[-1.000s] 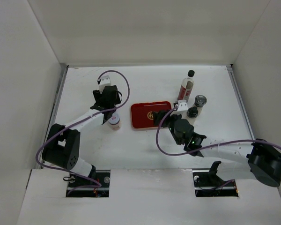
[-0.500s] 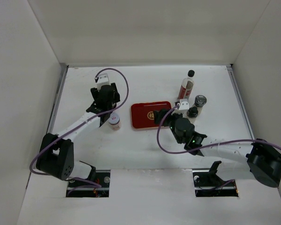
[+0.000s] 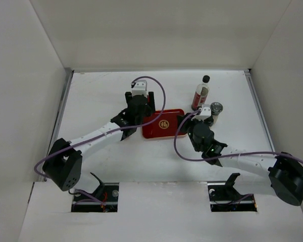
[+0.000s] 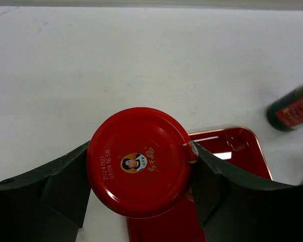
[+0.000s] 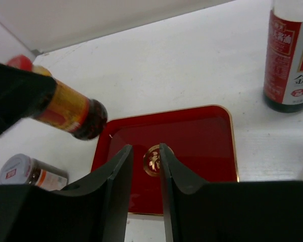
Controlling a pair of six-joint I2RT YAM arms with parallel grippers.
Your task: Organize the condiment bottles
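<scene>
- Setup is a white counter boxed in by plain white walls, nothing fancy.
- There's a flat red tray sitting about mid-frame in the top view, with a gold emblem in its middle.
- The left tool is clamped on the red-lidded jar, one finger on each side of it. The lid has a little portrait and a date stamp on it.
- In the right wrist view that jar is in the upper left. It's tilted, with its dark bottom end pointing at the tray's corner. Can't tell if it's touching the tray or not.
- The right tool has its fingers almost together, just a narrow slot, and it's gripping nothing. It's over the tray and you can see the emblem through the gap.
- The tall bottle has a black cap and a red and white label. It stands on the counter up and to the right of the tray, off it.
- The silver-lidded jar is just below and right of that bottle, close to the right arm's wrist.
- One more, a pale-lidded jar with dark stuff inside, is on the counter in the lower left of the right wrist view, near the tray but off it.
</scene>
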